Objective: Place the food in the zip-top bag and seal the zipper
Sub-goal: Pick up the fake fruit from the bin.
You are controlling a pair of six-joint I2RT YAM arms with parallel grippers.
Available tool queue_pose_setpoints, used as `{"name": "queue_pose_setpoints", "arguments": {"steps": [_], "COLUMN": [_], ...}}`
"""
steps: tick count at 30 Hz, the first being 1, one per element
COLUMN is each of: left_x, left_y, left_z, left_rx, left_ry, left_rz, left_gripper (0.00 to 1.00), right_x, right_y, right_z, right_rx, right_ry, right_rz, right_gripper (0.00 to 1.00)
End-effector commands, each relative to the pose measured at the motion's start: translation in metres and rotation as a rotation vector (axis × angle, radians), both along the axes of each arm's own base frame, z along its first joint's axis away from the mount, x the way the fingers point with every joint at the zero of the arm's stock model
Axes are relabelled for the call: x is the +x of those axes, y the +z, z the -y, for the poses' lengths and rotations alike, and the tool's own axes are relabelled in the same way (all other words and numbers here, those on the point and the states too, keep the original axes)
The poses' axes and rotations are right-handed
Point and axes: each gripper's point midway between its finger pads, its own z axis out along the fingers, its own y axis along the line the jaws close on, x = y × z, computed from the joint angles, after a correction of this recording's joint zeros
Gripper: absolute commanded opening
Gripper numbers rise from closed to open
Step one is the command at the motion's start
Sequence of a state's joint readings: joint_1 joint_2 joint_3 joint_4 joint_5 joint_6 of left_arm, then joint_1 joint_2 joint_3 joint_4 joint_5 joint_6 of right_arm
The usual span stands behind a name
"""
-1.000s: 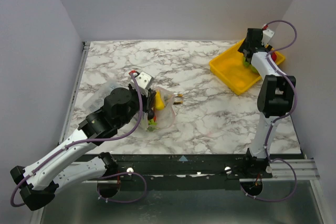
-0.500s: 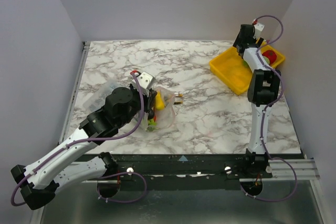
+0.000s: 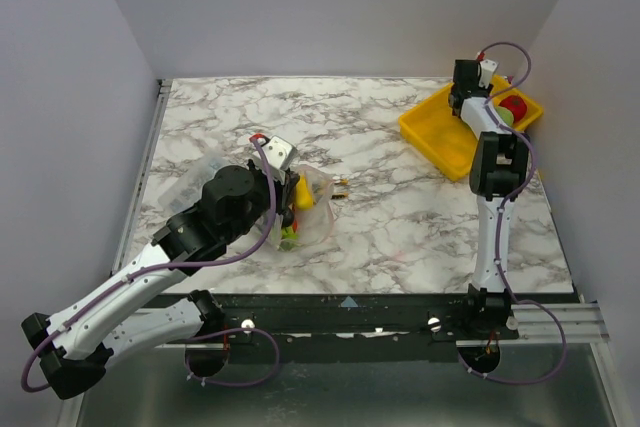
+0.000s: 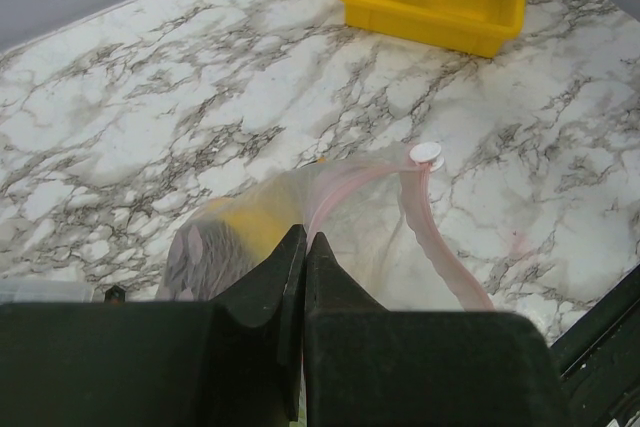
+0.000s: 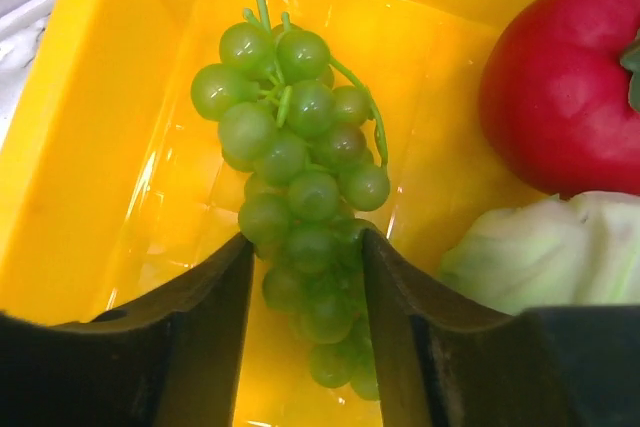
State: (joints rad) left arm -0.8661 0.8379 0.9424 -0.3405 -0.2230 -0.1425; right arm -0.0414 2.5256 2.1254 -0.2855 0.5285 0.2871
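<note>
Left pincer (image 4: pixel 303 243): fingers together, clamped on the zip-top bag (image 4: pixel 370 247) at its pink zipper (image 4: pixel 445 267). The bag lies left of centre on the marble desk (image 4: pixel 150 97), with a yellow piece (image 3: pixel 302 195) inside. Right pincer (image 5: pixel 305 247) sits low in the yellow tray (image 5: pixel 90 147) at the far right, fingers flanking the green grape bunch (image 5: pixel 290 147) — whether they grip it cannot be told.

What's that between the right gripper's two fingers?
A bunch of green grapes, lying in the yellow tray, sits between the fingers of the right gripper. The right wrist view shows it.
</note>
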Motion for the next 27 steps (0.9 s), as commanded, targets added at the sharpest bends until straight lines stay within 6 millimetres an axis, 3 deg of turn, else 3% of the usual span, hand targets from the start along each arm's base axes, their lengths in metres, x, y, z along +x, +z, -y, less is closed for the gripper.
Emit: {"name": "queue_pose_setpoints", "arguments": {"steps": [1, 3, 5, 8, 13, 15, 20, 27], "left_x": [-0.001, 0.000, 0.000, 0.001, 0.003, 0.004, 0.004, 0.007], "left_y": [0.019, 0.018, 0.016, 0.015, 0.014, 0.014, 0.016, 0.013], "left_z": [0.004, 0.005, 0.006, 0.007, 0.004, 0.002, -0.001, -0.002], "left_rx": [-0.040, -0.036, -0.032, -0.027, -0.019, -0.015, -0.022, -0.014], "left_ry": [-0.015, -0.015, -0.015, -0.015, 0.001, 0.011, 0.022, 0.035], "left_rz": [0.025, 0.022, 0.017, 0.013, 0.017, 0.020, 0.033, 0.032], "left_gripper": [0.00, 0.00, 0.00, 0.00, 0.00, 0.00, 0.00, 0.00], "right_x": [-0.009, -0.007, -0.004, -0.009, -0.039, -0.063, -0.122, -0.232], "right_y": [-0.029, -0.021, -0.009, 0.020, 0.076, 0.081, 0.120, 0.152], "right_z": [0.004, 0.001, -0.007, -0.023, -0.050, -0.062, -0.098, -0.166], "right_rx": [-0.011, -0.014, 0.001, 0.005, 0.093, 0.164, 0.344, 0.593], "right_ry": [0.008, 0.031, 0.074, 0.116, 0.151, 0.175, 0.273, 0.502], "right_rz": [-0.089, -0.084, -0.065, -0.023, 0.082, 0.099, 0.192, 0.213], "right_gripper": [0.38, 0.21, 0.11, 0.01, 0.00, 0.00, 0.00, 0.00]}}
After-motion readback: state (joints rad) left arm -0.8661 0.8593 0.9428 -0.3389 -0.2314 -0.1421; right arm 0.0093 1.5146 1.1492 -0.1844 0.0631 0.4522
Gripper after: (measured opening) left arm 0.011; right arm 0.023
